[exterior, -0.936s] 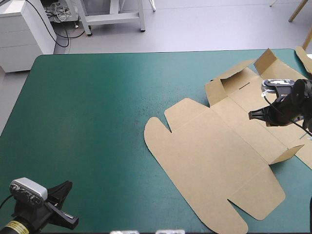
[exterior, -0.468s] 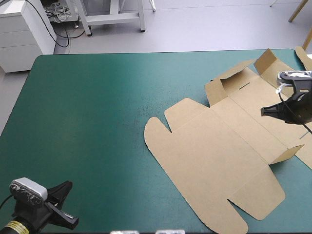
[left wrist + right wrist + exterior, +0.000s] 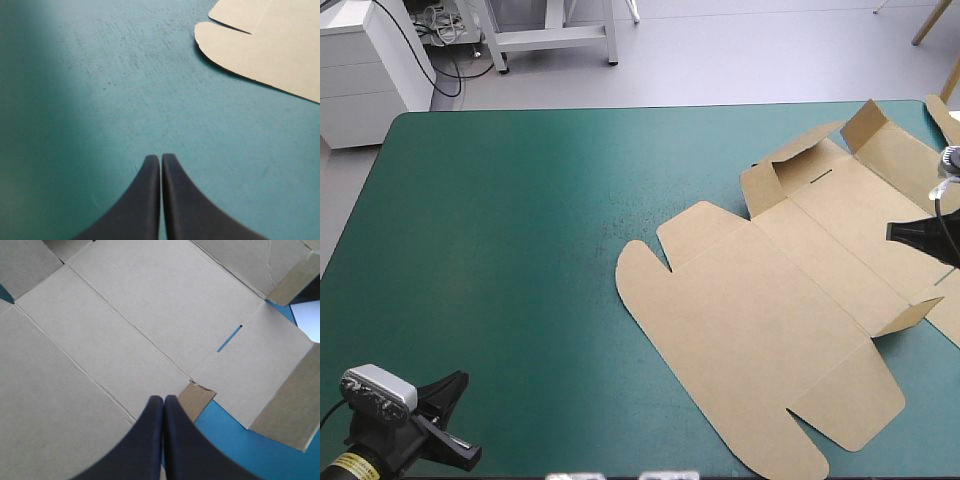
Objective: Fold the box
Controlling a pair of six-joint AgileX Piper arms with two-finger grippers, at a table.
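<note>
High view, we see the box [image 3: 780,330] mostly flat by the table [image 3: 520,250] right edge, right gripper [image 3: 163,399] closed, empty, above it, left gripper [image 3: 160,159] closed, empty.

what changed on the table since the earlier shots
The right tool, shut and holding nothing, drew back across the box toward the right edge of the table. The box lies as before; the left tool stays shut at the near left corner.
</note>
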